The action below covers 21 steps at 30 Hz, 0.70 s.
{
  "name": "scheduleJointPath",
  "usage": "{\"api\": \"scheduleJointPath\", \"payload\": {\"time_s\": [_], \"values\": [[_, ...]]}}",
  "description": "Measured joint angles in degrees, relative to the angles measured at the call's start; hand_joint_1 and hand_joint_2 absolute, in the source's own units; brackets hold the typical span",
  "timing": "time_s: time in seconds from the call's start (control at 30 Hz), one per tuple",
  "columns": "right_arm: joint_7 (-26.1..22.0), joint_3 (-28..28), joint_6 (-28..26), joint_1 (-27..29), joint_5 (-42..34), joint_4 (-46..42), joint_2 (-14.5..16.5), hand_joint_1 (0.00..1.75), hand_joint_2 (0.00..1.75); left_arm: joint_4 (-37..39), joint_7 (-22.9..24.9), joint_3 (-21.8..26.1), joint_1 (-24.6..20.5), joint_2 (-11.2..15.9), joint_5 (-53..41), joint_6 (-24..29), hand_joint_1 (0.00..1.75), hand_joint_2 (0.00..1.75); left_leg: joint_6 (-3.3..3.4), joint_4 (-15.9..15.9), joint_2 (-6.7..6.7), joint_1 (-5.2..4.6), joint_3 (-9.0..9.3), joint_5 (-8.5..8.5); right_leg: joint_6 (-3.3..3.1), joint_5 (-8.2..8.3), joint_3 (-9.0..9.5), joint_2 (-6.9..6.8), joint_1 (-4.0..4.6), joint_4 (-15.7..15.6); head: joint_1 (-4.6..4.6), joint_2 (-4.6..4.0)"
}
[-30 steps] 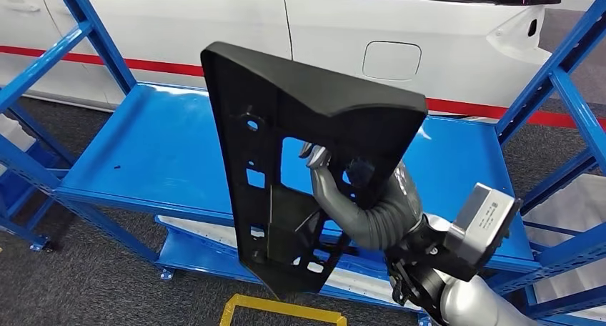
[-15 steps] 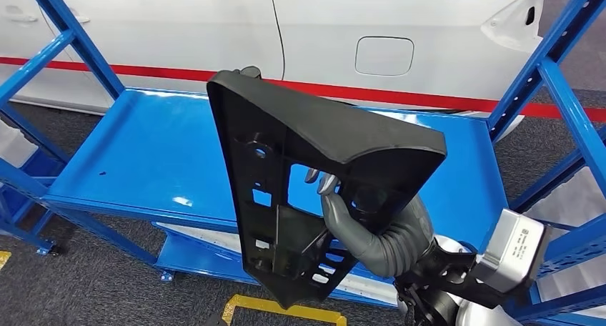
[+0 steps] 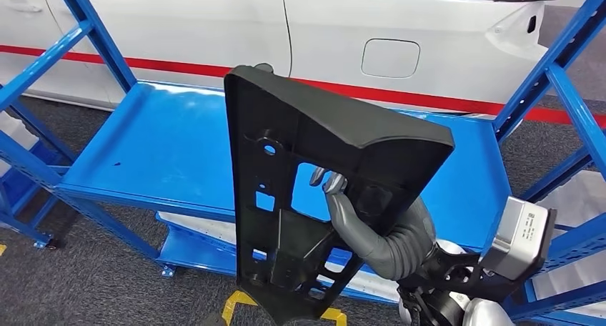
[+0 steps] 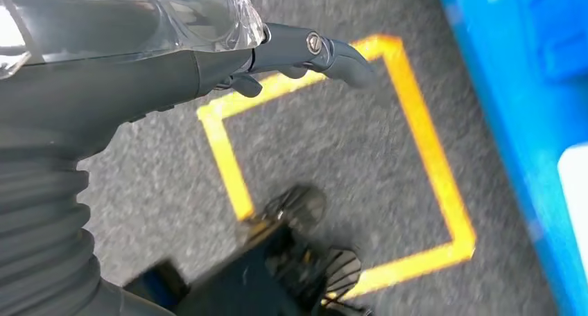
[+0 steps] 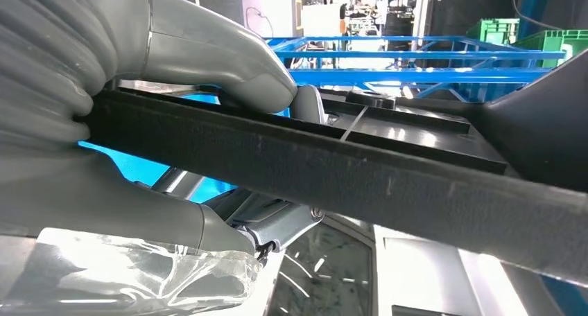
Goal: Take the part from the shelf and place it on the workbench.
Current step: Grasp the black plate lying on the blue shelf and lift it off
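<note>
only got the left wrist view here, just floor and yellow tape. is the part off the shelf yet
Observer: Yes. In the head view the right hand holds the black part up in front of the blue shelf, clear of its surface.
Operator: how is it gripped
Observer: The right wrist view shows the thumb on one side of the part's edge and fingers on the other.
Operator: anything behind the shelf
Observer: A white car with a red stripe stands beyond it.
</note>
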Motion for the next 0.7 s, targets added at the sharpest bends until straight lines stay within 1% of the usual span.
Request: {"api": "scheduleJointPath", "payload": {"time_s": [0.03, 0.07, 0.1, 0.13, 0.17, 0.2, 0.23, 0.27, 0.3, 0.33, 0.37, 0.4, 0.43, 0.47, 0.5, 0.53, 0.57, 0.6, 0.63, 0.67, 0.7], "values": [[0.0, 0.0, -0.3, 0.2, -0.1, 0.0, 0.0, 1.75, 1.75, 0.0, 0.3, 0.0, 0.2, -0.1, -0.2, -0.1, 0.0, 1.75, -0.07, 0.0, 0.0, 0.01, -0.27, 0.19, 0.14, 0.04, 0.08, 0.0, -0.13, 0.9, 0.02, 0.0], [0.0, -0.1, -0.6, 0.4, -0.2, 0.0, 0.0, 1.75, 1.75, 0.0, 0.5, 0.0, 0.4, -0.2, -0.3, -0.1, 0.0, 1.75, -0.18, 0.1, -0.01, 0.04, -0.52, 0.37, 0.28, 1.05, 1.31, 0.0, -0.3, -0.5, 0.02, 0.0], [0.0, -0.1, -0.8, 0.5, -0.2, 0.0, 0.0, 1.75, 1.75, 0.0, 0.7, 0.0, 0.5, -0.3, -0.5, -0.2, 0.0, 1.75, -0.33, 0.2, -0.04, 0.08, -0.77, 0.53, 0.42, 2.6, 3.55, -0.01, -0.51, -4.0, 0.03, 0.0], [0.0, -0.2, -1.1, 0.5, -0.2, 0.0, -0.1, 1.75, 1.75, 0.0, 0.8, 0.0, 0.6, -0.4, -0.6, -0.2, 0.0, 1.75, -0.51, 0.5, -0.09, 0.04, -1.06, 0.64, 0.56, 4.09, 6.35, -0.01, -0.71, -8.3, 0.06, 0.0], [0.0, -0.2, -1.3, 0.6, -0.2, 0.0, -0.1, 1.75, 1.75, 0.0, 1.0, 0.0, 0.6, -0.5, -0.8, -0.3, 0.0, 1.75, -0.7, 0.8, -0.14, -0.04, -1.43, 0.73, 0.63, 5.17, 8.69, 0.03, -0.8, -12.1, 0.07, 0.01], [0.0, -0.3, -1.6, 0.7, -0.2, 0.0, -0.1, 1.75, 1.75, 0.0, 1.2, 0.0, 0.7, -0.6, -1.0, -0.3, 0.0, 1.75, -0.97, 1.2, -0.19, -0.14, -1.78, 0.88, 0.63, 5.75, 10.16, 0.06, -0.84, -14.8, 0.09, 0.0], [0.2, -0.3, -1.9, 0.9, -0.2, -0.1, -0.1, 1.75, 1.75, 0.0, 1.4, 0.0, 0.8, -0.7, -1.2, -0.3, 0.0, 1.75, -1.3, 1.4, -0.21, -0.23, -2.11, 1.07, 0.48, 5.96, 10.74, 0.1, -0.8, -16.1, 0.1, 0.0], [0.4, -0.3, -2.1, 1.1, -0.2, -0.1, -0.1, 1.75, 1.75, 0.0, 1.7, 0.0, 1.0, -0.8, -1.4, -0.3, 0.0, 1.75, -1.68, 1.6, -0.22, -0.23, -2.39, 1.34, 0.18, 6.1, 10.51, 0.13, -0.69, -16.4, 0.08, 0.0], [0.6, -0.3, -2.3, 1.2, -0.2, -0.1, -0.1, 1.75, 1.75, 0.0, 1.9, 0.0, 1.2, -0.9, -1.5, -0.3, 0.0, 1.75, -2.09, 1.7, -0.22, -0.11, -2.66, 1.47, -0.3, 6.39, 10.12, 0.09, -0.7, -16.4, 0.08, 0.0], [0.7, -0.3, -2.3, 1.3, -0.2, -0.1, -0.1, 1.75, 1.75, 0.0, 2.0, 0.0, 1.4, -0.9, -1.5, -0.3, 0.0, 1.75, -2.44, 2.2, -0.22, 0.05, -3.1, 0.92, -0.86, 6.78, 9.71, 0.06, -0.69, -16.4, 0.07, 0.0], [0.8, -0.3, -2.4, 1.4, -0.4, -0.1, -0.1, 1.75, 1.75, 0.0, 2.1, 0.0, 1.5, -1.0, -1.5, -0.3, 0.0, 1.75, -2.74, 3.7, -0.22, 0.2, -3.85, -0.67, -1.41, 7.27, 9.19, 0.02, -0.7, -16.5, 0.03, 0.0], [0.9, -0.2, -2.5, 1.4, -0.5, -0.1, -0.1, 1.75, 1.75, 0.0, 2.1, 0.0, 1.6, -1.0, -1.4, -0.2, 0.0, 1.75, -2.99, 6.3, -0.21, 0.35, -4.93, -3.13, -1.88, 7.8, 8.56, -0.01, -0.72, -16.6, -0.01, -0.01], [0.9, -0.2, -2.5, 1.4, -0.7, -0.1, -0.1, 1.75, 1.75, 0.0, 2.1, 0.0, 1.5, -1.1, -1.4, -0.1, 0.0, 1.75, -3.19, 10.2, -0.21, 0.4, -6.23, -6.14, -2.14, 8.34, 7.83, 0.0, -0.65, -16.6, -0.07, -0.01], [0.8, -0.2, -2.6, 1.4, -0.9, -0.1, -0.1, 1.75, 1.75, 0.0, 2.1, 0.0, 1.5, -1.2, -1.4, -0.1, 0.0, 1.75, -3.31, 14.4, -0.22, 0.42, -7.39, -8.74, -2.29, 8.89, 7.09, 0.06, -0.58, -16.5, -0.1, -0.01], [0.7, -0.2, -2.6, 1.4, -1.1, -0.1, -0.1, 1.75, 1.75, 0.0, 2.1, 0.0, 1.4, -1.2, -1.3, 0.0, 0.0, 1.75, -3.36, 17.7, -0.22, 0.44, -7.98, -10.2, -2.37, 9.44, 6.33, 0.19, -0.49, -16.5, -0.12, 0.0], [0.6, -0.2, -2.6, 1.4, -1.3, -0.1, -0.1, 1.75, 1.75, 0.0, 2.1, 0.0, 1.4, -1.2, -1.3, 0.1, 0.0, 1.75, -3.31, 19.4, -0.23, 0.43, -7.86, -10.53, -2.37, 9.98, 5.6, 0.39, -0.42, -16.5, -0.13, 0.0], [0.4, -0.2, -2.6, 1.4, -1.5, -0.1, -0.1, 1.75, 1.75, 0.0, 2.1, 0.0, 1.4, -1.2, -1.2, 0.2, 0.0, 1.75, -3.16, 18.8, -0.27, 0.39, -6.61, -9.59, -2.33, 10.53, 4.89, 0.7, -0.37, -16.5, -0.13, 0.01], [0.2, -0.2, -2.5, 1.4, -1.6, -0.1, -0.1, 1.75, 1.75, 0.0, 2.2, 0.0, 1.4, -1.2, -1.1, 0.3, 0.0, 1.75, -2.92, 16.2, -0.44, 0.32, -4.37, -8.03, -2.24, 11.11, 4.2, 1.09, -0.34, -16.5, -0.13, 0.01], [0.1, -0.2, -2.5, 1.3, -1.8, -0.1, -0.1, 1.75, 1.75, 0.0, 2.2, 0.0, 1.4, -1.2, -0.9, 0.4, 0.0, 1.75, -2.55, 12.1, -1.11, 0.19, -1.35, -6.63, -2.11, 11.69, 3.59, 1.5, -0.36, -16.5, -0.13, 0.01], [-0.1, -0.2, -2.4, 1.1, -1.9, -0.1, 0.0, 1.75, 1.75, 0.0, 2.2, 0.0, 1.3, -1.1, -0.8, 0.6, 0.0, 1.75, -2.05, 7.2, -2.09, 0.06, 1.85, -5.87, -1.89, 12.26, 3.01, 1.94, -0.32, -16.5, -0.13, 0.0], [-0.3, -0.2, -2.2, 0.8, -2.0, -0.1, 0.0, 1.75, 1.75, 0.0, 2.2, 0.0, 1.2, -1.0, -0.6, 0.7, 0.0, 1.75, -1.69, 3.4, -2.99, -0.04, 4.26, -5.7, -1.65, 12.84, 2.61, 2.32, -0.34, -16.5, -0.11, 0.0]]}}
